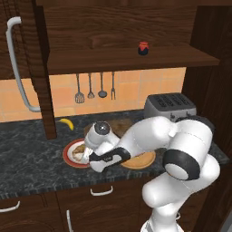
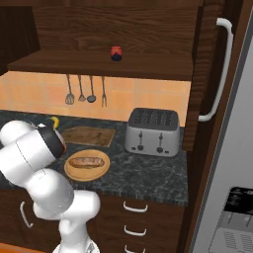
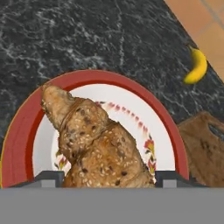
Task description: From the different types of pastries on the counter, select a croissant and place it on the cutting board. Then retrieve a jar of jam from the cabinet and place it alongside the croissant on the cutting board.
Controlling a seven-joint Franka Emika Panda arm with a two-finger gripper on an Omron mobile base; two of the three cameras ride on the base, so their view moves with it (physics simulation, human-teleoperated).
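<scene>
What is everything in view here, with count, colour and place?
croissant: 1, golden-brown, on the red-rimmed plate
plate: 1, white with red rim, on the counter
loaf: 1, brown, on the wooden plate
wooden plate: 1, tan, counter front
board: 1, brown, behind the plates
banana: 1, yellow, by the tiled wall
jar: 1, dark with red lid, cabinet shelf
toaster: 1, silver, right of the board
utensils: 4, grey, hanging on the wall
cabinet: dark brown, doors open
counter: black marbled
gripper: fingers on either side of the croissant
</scene>
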